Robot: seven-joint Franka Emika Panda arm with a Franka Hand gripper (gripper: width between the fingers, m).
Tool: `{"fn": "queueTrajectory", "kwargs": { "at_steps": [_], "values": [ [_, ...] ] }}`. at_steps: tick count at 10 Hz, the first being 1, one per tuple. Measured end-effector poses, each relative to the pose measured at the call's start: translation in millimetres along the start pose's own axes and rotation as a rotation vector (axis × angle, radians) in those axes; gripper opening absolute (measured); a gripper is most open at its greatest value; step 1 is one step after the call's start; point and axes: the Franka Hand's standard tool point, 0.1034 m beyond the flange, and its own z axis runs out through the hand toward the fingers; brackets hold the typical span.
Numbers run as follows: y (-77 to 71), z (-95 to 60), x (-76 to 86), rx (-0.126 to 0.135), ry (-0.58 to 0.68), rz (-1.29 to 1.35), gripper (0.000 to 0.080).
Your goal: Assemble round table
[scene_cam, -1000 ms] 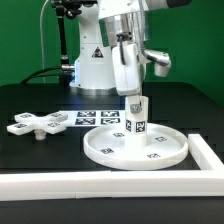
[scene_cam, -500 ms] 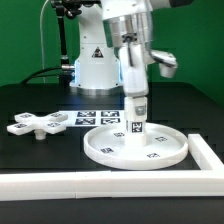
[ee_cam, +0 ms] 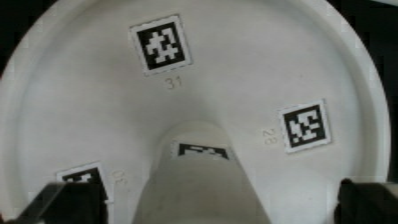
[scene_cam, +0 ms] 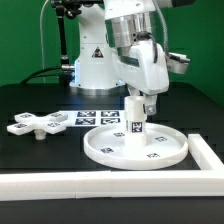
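Note:
The large rimmed round disc lies flat on the black table. It fills the wrist view with its tags. The short cylindrical post stands upright at the disc's centre and shows from above in the wrist view. My gripper is at the top of the post, with its body turned toward the exterior view's right. In the wrist view the gripper is open: the dark fingers stand on either side of the post with gaps. The small cross-shaped piece lies loose at the exterior view's left.
The marker board lies behind the disc, before the robot base. A long white border rail runs along the front and up the exterior view's right side.
The gripper has turned about the post's axis at the post's top; its body now leans toward the exterior view's right. The post and disc stay in place.

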Motion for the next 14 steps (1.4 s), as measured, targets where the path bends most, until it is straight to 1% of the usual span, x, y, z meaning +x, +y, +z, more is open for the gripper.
{"fn": "queueTrajectory", "kwargs": {
  "at_steps": [4, 8, 12, 14],
  "values": [
    [-3.0, -2.5, 3.7, -0.016, 0.023, -0.522, 0.0648],
    [-2.4, -2.5, 5.0, -0.02, 0.021, -0.801, 0.0648],
    [-4.3, -4.5, 9.9, -0.037, 0.037, -1.328, 0.0648],
    [-3.9, -4.6, 11.0, -0.046, 0.037, -1.46, 0.0648]
  ]
}}
